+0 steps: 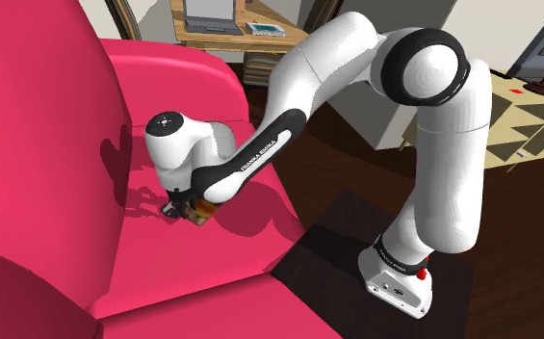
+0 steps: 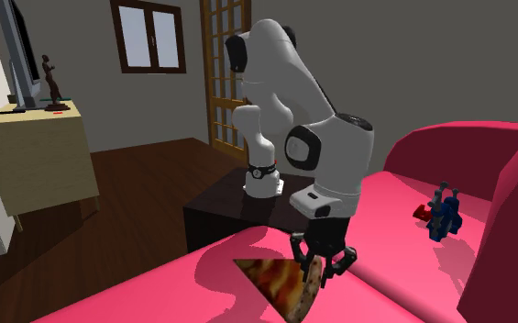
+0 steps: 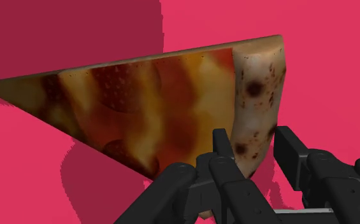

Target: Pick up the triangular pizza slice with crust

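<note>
Your black gripper [image 3: 253, 139] has its two fingers [image 3: 222, 151] open around the pale, brown-spotted crust [image 3: 259, 76] of the triangular pizza slice [image 3: 153, 95], one finger on the topping side of the crust, the other beyond its outer edge; the slice is below them, its orange and red topping turned to the wrist camera and its tip pointing away from the gripper; beneath it lies the red seat cushion [image 3: 338, 63], carrying the slice's darker shadow; in the second exterior view you see the slice below the fingers, tip toward that view's left, though you cannot tell whether its lower edge touches the cushion; in the shoulder view it shows under the white hand, seen against the seat of the red sofa [image 1: 193, 106] and near the crease where seat meets backrest; farther along the seat, well apart from the slice, a small blue figure [image 2: 445, 216] with a red part stands close to the backrest; behind the sofa's edge the white arm [image 2: 325, 147] rises from its dark box stand [image 2: 213, 213] on a dark wooden floor [image 2: 128, 174]; beyond, a pale cabinet [image 2: 41, 151] bears a dark statuette [image 2: 53, 81]; on the grey far wall are a brown-framed window [image 2: 149, 35] and a latticed door [image 2: 222, 69].
</note>
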